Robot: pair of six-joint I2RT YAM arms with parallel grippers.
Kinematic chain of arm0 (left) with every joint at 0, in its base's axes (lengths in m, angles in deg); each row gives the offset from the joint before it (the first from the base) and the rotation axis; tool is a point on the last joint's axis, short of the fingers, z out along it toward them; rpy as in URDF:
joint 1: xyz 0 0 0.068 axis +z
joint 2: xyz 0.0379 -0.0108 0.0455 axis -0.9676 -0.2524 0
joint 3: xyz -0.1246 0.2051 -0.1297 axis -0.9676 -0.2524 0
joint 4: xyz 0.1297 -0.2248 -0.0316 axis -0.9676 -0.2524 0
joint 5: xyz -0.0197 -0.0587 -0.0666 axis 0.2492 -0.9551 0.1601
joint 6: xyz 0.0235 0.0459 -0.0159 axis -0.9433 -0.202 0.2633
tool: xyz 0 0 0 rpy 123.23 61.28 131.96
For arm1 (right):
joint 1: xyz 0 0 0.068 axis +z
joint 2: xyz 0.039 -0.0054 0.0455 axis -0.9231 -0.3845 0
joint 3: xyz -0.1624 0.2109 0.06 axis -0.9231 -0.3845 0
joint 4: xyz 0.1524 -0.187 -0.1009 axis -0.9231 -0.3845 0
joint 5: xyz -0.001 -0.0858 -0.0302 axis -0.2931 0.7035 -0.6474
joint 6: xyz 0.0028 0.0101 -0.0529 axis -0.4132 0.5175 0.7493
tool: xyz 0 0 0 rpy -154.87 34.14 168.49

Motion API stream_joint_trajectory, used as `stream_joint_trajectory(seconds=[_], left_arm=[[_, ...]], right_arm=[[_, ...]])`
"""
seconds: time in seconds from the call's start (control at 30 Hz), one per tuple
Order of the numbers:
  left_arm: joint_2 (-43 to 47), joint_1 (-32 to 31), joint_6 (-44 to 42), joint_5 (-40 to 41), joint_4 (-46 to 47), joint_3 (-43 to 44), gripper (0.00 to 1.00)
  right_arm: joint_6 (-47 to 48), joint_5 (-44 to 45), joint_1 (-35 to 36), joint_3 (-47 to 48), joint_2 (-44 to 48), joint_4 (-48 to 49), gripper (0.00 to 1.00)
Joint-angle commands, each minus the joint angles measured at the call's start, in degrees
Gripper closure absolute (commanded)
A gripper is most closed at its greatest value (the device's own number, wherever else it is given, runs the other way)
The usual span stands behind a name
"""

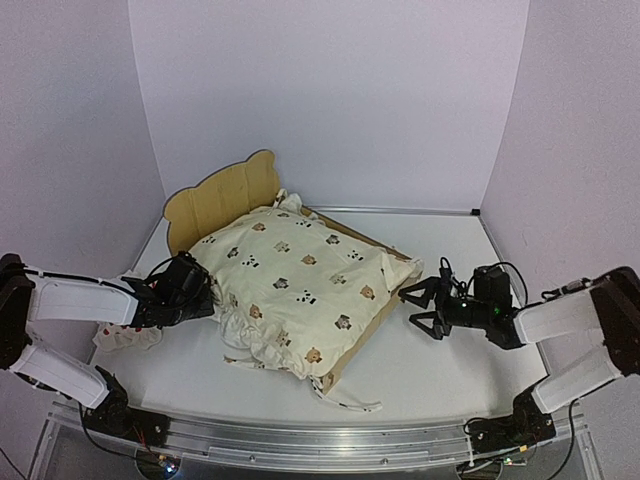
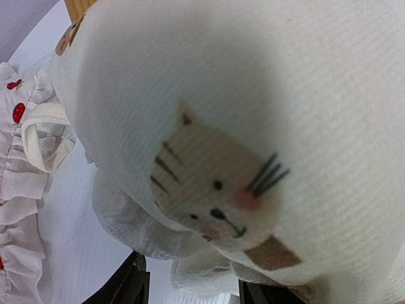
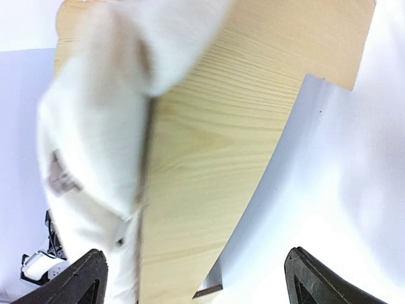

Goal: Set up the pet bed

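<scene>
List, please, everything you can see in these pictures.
pet bed: one, light wood, mid-table, bear-ear headboard farthest back.
cushion: one, cream with small animal faces, lying on the bed.
pillow: one, white with red spots, on the table left of the bed.
table: one, white, under everything.
left gripper: one, black, part open at the cushion's left edge.
right gripper: one, black, open, right of the bed, holding nothing.

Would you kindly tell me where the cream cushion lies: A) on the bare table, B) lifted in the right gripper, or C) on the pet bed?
C: the cream cushion drapes over the pet bed, and the right gripper stands open beside the bed, holding nothing.
</scene>
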Motion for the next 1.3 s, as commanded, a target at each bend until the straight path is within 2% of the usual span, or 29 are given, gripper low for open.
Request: stream_joint_trajectory(seconds=[0.0,0.07,0.13,0.23,0.3,0.43,0.53,0.67,0.8,0.97,1.27], left_arm=[[1.23,0.5,-0.74,1.81,1.4,-0.06,0.52],[1.55,0.55,-0.85,2.01,1.36,-0.27,0.52],[2.03,0.56,-0.97,2.24,1.18,-0.38,0.52],[2.31,0.6,-0.9,2.27,1.14,-0.64,0.52],[2.4,0.58,-0.51,1.93,1.25,-0.7,0.52],[1.79,0.59,0.15,1.16,1.22,-0.24,0.52],[1.01,0.58,0.16,0.83,1.11,0.42,0.52],[0.47,0.58,0.29,0.08,0.65,0.95,0.52],[0.61,0.59,0.16,0.13,0.58,0.98,0.52],[0.42,0.6,-0.8,0.41,0.97,1.99,0.52],[-4.89,0.67,-3.62,-0.89,3.42,6.32,0.52]], right_arm=[[16.11,6.31,-2.01,3.09,15.63,-32.87,0.02],[22.49,13.08,-2.14,6.97,23.79,-48.5,0.02],[27.05,17.56,-2.23,10.76,30.26,-56.9,0.02],[30.89,21.47,-2.47,17.22,30.88,-60.89,0.14],[32.62,22.05,-2.98,22.05,25.97,-61.33,0.27],[34.38,17.55,-6.61,36.24,9.93,-61.35,0.4],[34.3,12.0,-10.86,47.8,-1.8,-61.11,0.53],[35.46,5.27,-12.79,61.02,-18.77,-60.81,0.63],[35.7,-1.46,-12.95,69.68,-29.29,-60.9,0.69],[34.6,-9.91,-12.36,69.97,-34.17,-60.82,0.73],[38.7,-14.13,-8.71,55.29,-26.54,-60.61,0.7]])
